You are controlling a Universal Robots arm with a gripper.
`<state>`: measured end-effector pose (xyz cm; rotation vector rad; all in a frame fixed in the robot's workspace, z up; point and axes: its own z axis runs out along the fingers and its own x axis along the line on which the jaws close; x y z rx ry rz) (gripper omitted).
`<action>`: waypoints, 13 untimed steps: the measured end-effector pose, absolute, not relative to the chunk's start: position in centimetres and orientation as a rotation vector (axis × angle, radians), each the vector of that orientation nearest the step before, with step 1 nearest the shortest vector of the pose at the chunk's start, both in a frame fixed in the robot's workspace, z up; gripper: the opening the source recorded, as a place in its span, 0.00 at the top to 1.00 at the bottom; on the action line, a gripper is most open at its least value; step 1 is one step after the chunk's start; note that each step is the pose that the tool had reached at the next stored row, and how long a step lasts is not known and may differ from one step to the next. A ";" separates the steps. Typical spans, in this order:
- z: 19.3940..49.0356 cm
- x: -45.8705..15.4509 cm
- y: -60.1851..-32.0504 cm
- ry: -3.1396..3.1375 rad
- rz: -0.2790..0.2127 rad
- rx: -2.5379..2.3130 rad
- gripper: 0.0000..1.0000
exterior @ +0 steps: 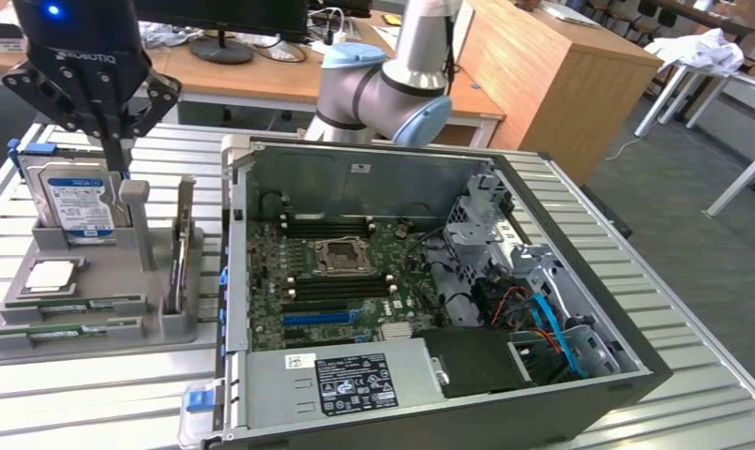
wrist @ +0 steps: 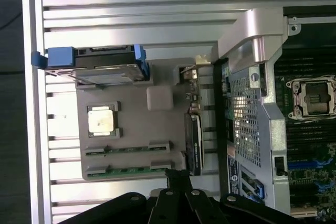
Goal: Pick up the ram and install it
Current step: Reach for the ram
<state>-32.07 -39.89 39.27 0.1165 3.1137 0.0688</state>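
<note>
Exterior view: hand (exterior: 118, 167), fingers pressed together and empty, hangs above the grey tray (exterior: 108, 281) on the tabletop (exterior: 102, 398), ram sticks (exterior: 74, 304) lying in its slots; pick apparently not yet begun, and it calls for spread fingers aligned over one stick.

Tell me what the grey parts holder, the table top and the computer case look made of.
Parts holder: matte grey plastic, probably moulded or printed; dull, uniform, soft-edged.
Table top: bare aluminium, likely extruded; pale sheen, parallel grooved slats.
Computer case: sheet metal, probably steel; thin folded grey walls, dark painted outside.
</note>
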 end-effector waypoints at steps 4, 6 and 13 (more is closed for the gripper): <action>39.3 -33.0 -39.9 3.114 0.069 0.117 0.90; 39.2 -33.4 -39.9 3.114 0.069 0.117 0.90; 39.2 -34.8 -39.9 3.114 0.069 0.116 0.90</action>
